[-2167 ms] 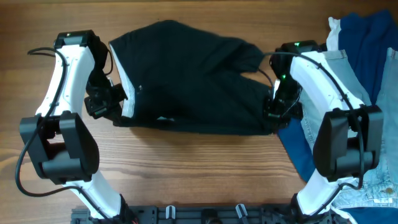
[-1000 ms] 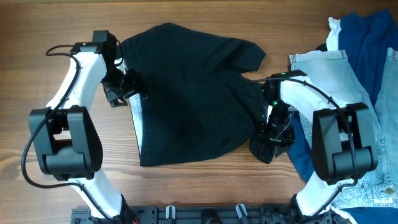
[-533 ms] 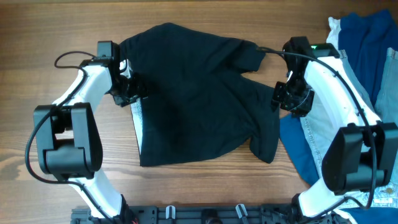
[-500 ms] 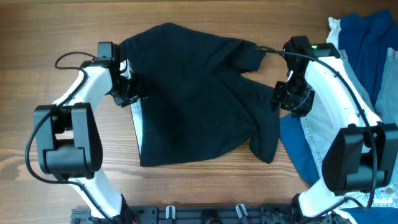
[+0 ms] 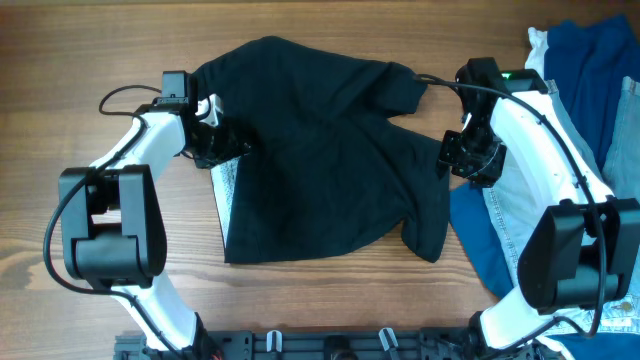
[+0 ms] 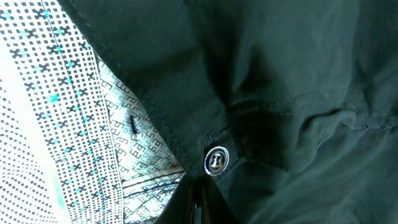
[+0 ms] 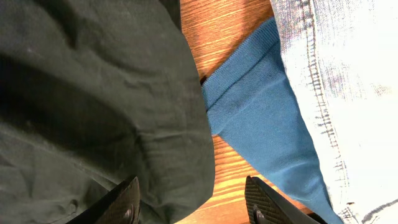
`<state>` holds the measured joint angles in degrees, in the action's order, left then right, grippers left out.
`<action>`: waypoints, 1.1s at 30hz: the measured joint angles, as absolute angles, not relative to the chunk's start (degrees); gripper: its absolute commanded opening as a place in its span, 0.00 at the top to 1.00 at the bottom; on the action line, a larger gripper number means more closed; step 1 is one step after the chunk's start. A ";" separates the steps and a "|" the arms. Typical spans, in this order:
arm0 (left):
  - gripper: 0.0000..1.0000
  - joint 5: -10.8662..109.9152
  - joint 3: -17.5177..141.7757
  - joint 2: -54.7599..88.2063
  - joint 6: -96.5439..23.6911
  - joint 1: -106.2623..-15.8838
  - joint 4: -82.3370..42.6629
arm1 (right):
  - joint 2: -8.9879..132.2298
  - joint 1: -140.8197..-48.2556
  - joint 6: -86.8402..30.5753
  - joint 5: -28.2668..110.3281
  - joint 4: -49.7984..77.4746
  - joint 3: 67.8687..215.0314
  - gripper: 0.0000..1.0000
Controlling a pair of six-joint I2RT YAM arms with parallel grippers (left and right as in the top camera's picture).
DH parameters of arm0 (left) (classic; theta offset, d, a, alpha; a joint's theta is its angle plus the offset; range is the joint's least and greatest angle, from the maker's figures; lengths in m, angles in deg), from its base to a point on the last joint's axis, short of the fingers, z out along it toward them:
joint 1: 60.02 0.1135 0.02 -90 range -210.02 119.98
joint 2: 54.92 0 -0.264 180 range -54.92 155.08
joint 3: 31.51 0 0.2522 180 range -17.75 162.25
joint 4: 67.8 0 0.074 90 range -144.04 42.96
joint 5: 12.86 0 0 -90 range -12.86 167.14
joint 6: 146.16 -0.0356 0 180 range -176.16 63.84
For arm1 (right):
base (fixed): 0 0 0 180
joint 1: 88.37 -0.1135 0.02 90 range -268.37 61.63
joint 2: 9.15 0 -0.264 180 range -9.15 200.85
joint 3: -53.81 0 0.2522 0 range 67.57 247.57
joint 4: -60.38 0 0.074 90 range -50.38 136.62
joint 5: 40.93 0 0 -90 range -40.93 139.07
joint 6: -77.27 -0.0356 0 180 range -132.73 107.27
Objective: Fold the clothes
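The black shorts [image 5: 320, 150] lie spread in the middle of the wooden table, the waistband folded back at the left so the white patterned lining [image 5: 226, 190] shows. My left gripper [image 5: 228, 148] is at that waistband. In the left wrist view it [image 6: 199, 202] is shut on the black edge just under the metal snap button [image 6: 216, 160]. My right gripper [image 5: 452, 160] hovers over the shorts' right edge. Seen from the right wrist it [image 7: 194, 208] stands open, the black cloth [image 7: 93, 106] under its left finger and bare wood in the gap.
A dark blue cloth [image 7: 261, 118] and light-blue denim jeans [image 7: 348, 81] lie just right of the right gripper. They pile up along the table's right side [image 5: 590, 70]. The robot base rail [image 5: 330, 345] runs along the front edge.
My left gripper slid a little right onto the waistband and shut again. The right arm moved from the shorts' lower right corner to the right edge, then held still.
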<state>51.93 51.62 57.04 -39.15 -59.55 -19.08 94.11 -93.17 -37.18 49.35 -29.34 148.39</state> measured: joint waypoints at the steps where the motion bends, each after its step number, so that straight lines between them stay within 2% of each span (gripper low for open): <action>1: 0.96 51.99 51.64 57.04 -39.13 -59.42 -18.19 | 94.11 -93.17 -37.18 49.35 -29.34 148.39 0.45; 4: 0.96 53.33 51.73 55.81 -39.96 -57.65 -10.78 | 94.11 -93.17 -37.12 49.35 -29.30 148.39 0.45; 10: 0.96 58.11 52.82 40.41 -42.40 -48.91 -2.69 | 94.11 -93.17 -37.09 49.13 -27.92 148.39 0.44; 15: 0.96 62.99 52.84 41.02 -42.62 -48.10 0.28 | 94.11 -93.19 -36.02 48.21 -25.43 148.39 0.41; 21: 0.96 76.58 51.09 41.85 -38.30 -47.51 7.84 | 94.11 -93.67 -24.61 31.71 -0.93 148.35 0.40; 23: 0.96 77.59 51.09 41.89 -37.38 -47.31 7.87 | 94.37 -94.20 -23.70 27.03 5.30 148.32 0.40; 26: 0.96 77.76 51.07 41.89 -36.92 -47.31 7.23 | 97.63 -96.82 -23.08 19.97 12.45 148.32 0.33; 30: 0.96 77.74 51.07 41.89 -36.72 -47.31 7.04 | 103.55 -100.52 -22.97 16.10 17.26 148.32 0.32; 33: 0.96 77.74 51.07 41.89 -36.63 -47.31 7.30 | 110.70 -103.03 -26.03 15.69 25.94 148.30 0.33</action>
<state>77.74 51.07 41.89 -36.63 -47.31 7.30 110.70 -103.03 -26.03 15.69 25.94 148.30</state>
